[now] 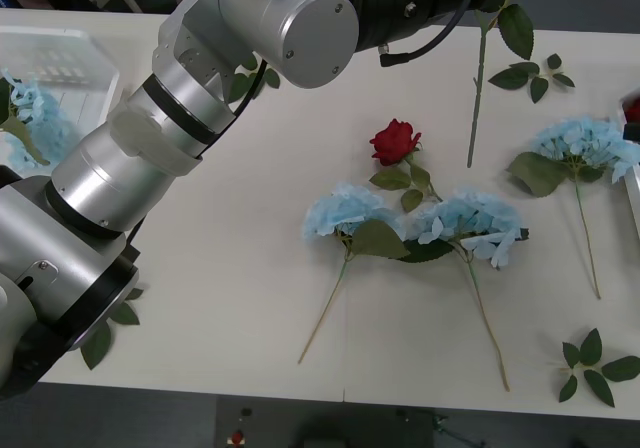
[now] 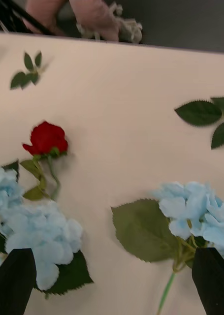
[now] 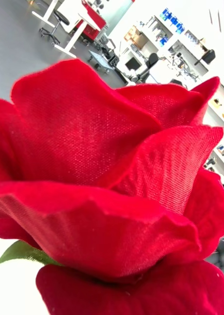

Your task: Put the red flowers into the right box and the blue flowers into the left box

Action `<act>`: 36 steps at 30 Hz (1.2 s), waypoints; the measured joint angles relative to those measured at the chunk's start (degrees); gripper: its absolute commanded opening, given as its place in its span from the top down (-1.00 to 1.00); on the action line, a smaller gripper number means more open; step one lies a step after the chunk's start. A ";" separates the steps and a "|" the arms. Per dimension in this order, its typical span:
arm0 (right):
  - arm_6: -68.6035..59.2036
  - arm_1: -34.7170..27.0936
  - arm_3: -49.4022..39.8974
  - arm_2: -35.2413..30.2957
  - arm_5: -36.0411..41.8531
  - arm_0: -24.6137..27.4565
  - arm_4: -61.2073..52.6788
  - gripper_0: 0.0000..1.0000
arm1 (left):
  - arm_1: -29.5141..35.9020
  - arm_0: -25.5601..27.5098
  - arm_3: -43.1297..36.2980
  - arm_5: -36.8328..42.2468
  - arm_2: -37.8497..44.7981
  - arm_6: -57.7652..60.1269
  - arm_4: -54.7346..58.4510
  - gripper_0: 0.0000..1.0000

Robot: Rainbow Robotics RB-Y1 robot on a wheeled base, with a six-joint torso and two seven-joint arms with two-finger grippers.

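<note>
**A:** Now, item one: the right end effector [image 2: 112,258]?

**B:** Black fingers apart, nothing between them. It hovers over the tabletop [image 1: 230,268], on the robot's side of the lying rose [image 1: 395,140].

**A:** Item two: blue flowers near the lying rose?

**B:** Three. The first blue cluster [image 1: 340,213] and second blue cluster [image 1: 470,223] lie just beside it on the robot's side, heads almost touching. The third blue cluster [image 1: 585,143] lies well to its right. The open fingers straddle the gap between the second and third, touching neither. My guess is that it is lining up on a blue stem.

**A:** Item three: the left end effector?

**B:** I cannot tell its grip. The red head [image 3: 107,187] sits hard against its wrist camera. A leafy stem [image 1: 478,88] hangs above the tabletop, beyond the lying rose and to its right. Probably one flower, lifted for carrying rightward.

**A:** Item four: the left box [image 1: 60,58]?

**B:** Far left of the lying rose, with a blue head [image 1: 30,118] already in it.
</note>
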 measured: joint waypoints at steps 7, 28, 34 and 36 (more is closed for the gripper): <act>0.00 0.00 -16.32 -12.69 -1.92 17.98 -10.25 -0.86 | 0.00 0.00 -0.01 0.00 0.00 0.00 0.00 1.00; 0.00 21.38 -47.99 -13.86 -26.10 26.53 -0.89 -0.86 | 0.00 0.00 -0.03 0.00 0.00 0.00 0.00 1.00; 0.00 27.85 -47.61 -13.79 -25.11 24.06 7.05 -0.85 | 0.00 0.00 -0.03 0.00 0.00 0.00 0.00 1.00; 0.00 29.97 -46.52 -13.57 -24.26 22.85 9.10 -0.85 | 0.00 0.00 -0.03 0.00 0.00 0.00 0.00 1.00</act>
